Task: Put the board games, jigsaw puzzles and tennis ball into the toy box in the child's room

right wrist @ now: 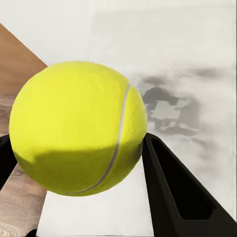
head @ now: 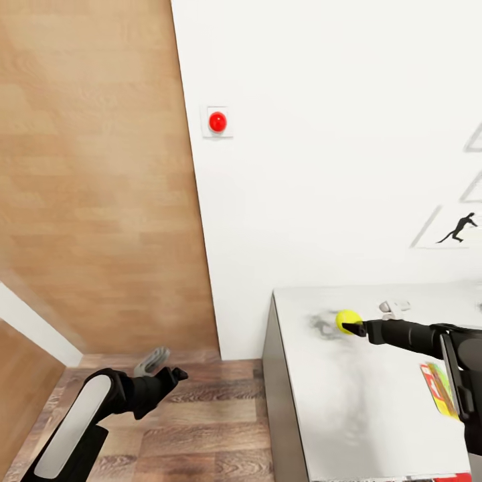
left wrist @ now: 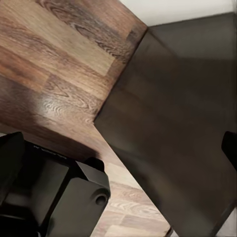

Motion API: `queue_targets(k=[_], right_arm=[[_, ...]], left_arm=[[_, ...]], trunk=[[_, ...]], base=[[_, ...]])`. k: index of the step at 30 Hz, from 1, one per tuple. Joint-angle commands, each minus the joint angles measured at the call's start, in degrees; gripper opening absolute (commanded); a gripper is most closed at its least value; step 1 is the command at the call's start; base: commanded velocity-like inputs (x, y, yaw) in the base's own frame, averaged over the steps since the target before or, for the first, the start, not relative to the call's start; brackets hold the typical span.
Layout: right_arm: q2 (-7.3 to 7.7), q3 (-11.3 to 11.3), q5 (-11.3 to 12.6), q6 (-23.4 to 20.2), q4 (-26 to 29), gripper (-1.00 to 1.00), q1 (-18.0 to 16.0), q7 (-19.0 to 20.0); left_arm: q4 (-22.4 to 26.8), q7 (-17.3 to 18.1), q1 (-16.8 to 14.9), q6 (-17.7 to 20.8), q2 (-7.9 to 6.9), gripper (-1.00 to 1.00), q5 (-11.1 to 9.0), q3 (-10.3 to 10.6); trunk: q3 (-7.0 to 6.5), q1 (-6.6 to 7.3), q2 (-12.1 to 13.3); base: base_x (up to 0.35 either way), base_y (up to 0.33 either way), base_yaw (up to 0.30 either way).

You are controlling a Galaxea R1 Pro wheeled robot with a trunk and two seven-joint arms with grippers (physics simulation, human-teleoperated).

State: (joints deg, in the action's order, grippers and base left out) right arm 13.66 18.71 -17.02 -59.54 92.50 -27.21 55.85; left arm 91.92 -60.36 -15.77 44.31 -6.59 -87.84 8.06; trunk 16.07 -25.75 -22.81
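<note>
The long light grey table (head: 348,415) with dark grey sides stands against the white wall. Over its far left part, the black right gripper (head: 353,327) is clenched on the small fuzzy yellow-green tennis ball (head: 347,320), which sits between its fingers (right wrist: 173,192). The black left gripper (head: 175,375) hangs over the wood plank floor (head: 214,428); I cannot tell its state.
</note>
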Motion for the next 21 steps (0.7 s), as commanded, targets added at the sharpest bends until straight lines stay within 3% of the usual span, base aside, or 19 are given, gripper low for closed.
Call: queue_targets(k=[1,21], right_arm=[[-0.01,0.0,-0.4,-0.5,0.0,-1.0,-0.1,0.5],[0.43,0.9,-0.4,-0.5,0.1,-1.0,-0.2,0.7]], left_arm=[[0.1,-0.6,-0.1,0.1,-0.04,1.0,-0.5,0.0],[0.1,-0.5,0.0,0.0,-0.01,1.0,-0.3,0.3]], trunk=[[0.03,-0.04,-0.1],[-1.35,-0.04,-0.1]], base=[[0.0,0.0,-0.181],[0.0,0.0,-0.222]])
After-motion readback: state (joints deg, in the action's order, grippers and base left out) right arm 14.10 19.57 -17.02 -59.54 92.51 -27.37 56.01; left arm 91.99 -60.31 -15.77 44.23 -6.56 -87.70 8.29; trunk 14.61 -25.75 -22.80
